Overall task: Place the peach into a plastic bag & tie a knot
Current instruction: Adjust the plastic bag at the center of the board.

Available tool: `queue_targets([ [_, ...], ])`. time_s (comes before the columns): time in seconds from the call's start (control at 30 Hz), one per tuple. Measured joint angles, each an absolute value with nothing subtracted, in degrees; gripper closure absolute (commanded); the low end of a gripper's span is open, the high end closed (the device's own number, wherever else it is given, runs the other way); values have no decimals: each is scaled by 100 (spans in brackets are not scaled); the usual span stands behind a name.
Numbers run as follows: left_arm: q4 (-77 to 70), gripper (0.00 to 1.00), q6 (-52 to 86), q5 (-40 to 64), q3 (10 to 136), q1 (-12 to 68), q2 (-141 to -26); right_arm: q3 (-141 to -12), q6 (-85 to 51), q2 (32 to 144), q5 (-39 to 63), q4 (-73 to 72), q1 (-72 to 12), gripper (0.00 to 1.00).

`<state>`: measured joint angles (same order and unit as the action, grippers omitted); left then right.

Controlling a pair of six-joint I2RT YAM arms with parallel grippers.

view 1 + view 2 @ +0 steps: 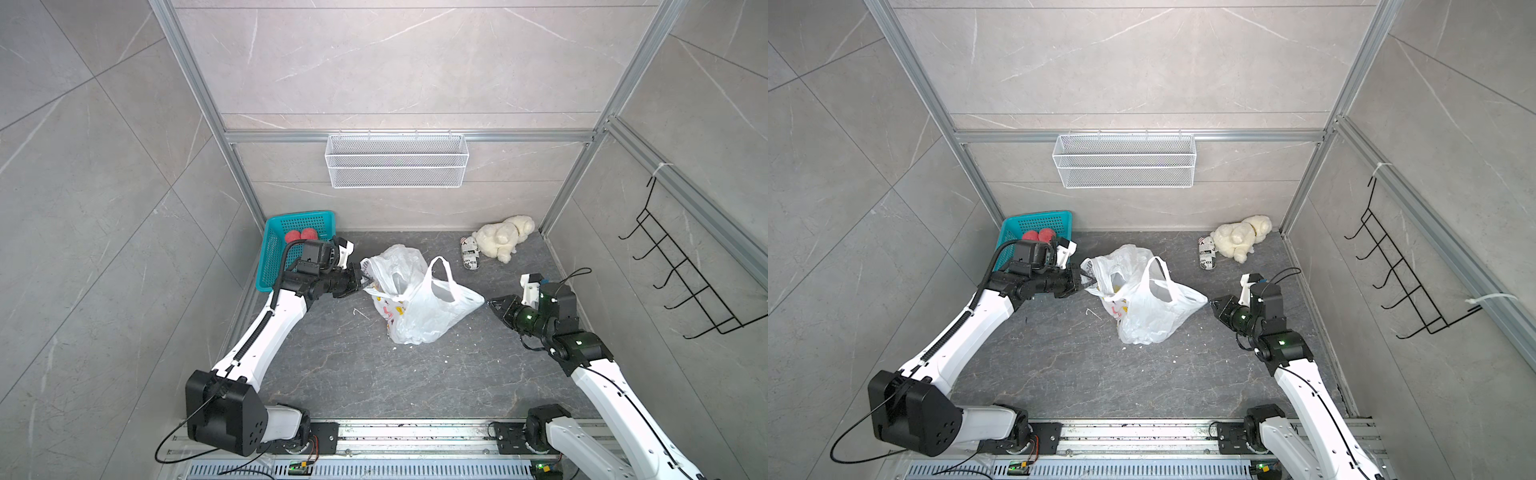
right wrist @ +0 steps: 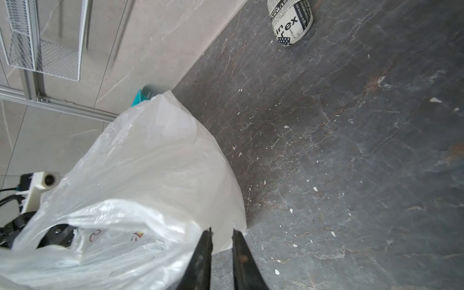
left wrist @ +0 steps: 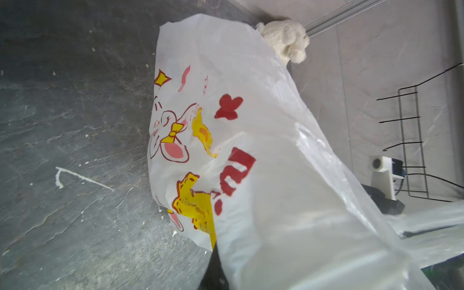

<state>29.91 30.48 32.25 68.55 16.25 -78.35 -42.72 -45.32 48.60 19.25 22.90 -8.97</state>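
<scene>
at the far left a teal basket (image 1: pixel 291 220) leans in the corner with two red round things (image 1: pixel 300 235) inside; whether either is the peach is hard to tell. just to its right, the left gripper (image 1: pixel 365 282) is pressed together on the near-left rim of the plastic bag (image 1: pixel 419 316). the left wrist view shows the printed film across the middle, with tabletop and wall around it.

the plastic bag sits in the middle of the dark tabletop (image 1: pixel 374 374), mouth up and sagging open. its long axis runs from that pinched rim across to a pointed corner on the right. no peach can be made out inside: the yellow and red seen through the film may only be print. no knot is tied. one handle loop (image 1: pixel 440 259) stands upright over the mouth, free of both arms.

further right, the bag's corner ends just short of the right gripper (image 1: pixel 491 302). in the right wrist view its two dark fingers (image 2: pixel 204 251) stand slightly apart, with nothing visibly between them and the film just beside one tip. so the bag lies to the left of this gripper, and the free loop sits left and farther back. the right arm looks the nearer one to that loop, and i judge the next reach turns on this.

behind it, a printed can (image 1: pixel 469 253) and a cream plush toy (image 1: pixel 503 237) lie well apart from the work.
</scene>
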Motion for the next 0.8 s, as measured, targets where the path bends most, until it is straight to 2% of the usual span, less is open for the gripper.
queue_targets([
  [0.13,3205,100,2873,3179,6858,1691,-7913,-4285,-4512,4460,1905,2270,-897,53],
  [0.33,3208,100,2777,3179,6858,1872,-7854,-5170,-4198,4484,2182,2342,-1083,41],
  [0.43,3210,100,2759,3199,6858,1905,-7854,-5999,-3844,4919,2088,2565,-1806,33],
  [0.57,3210,100,2735,3216,6858,1905,-7854,-7341,-3358,5815,1551,3179,-2982,30],
  [0.8,3197,100,2672,3212,6858,1959,-7846,-9393,-2742,7830,8,4228,-3881,21],
])
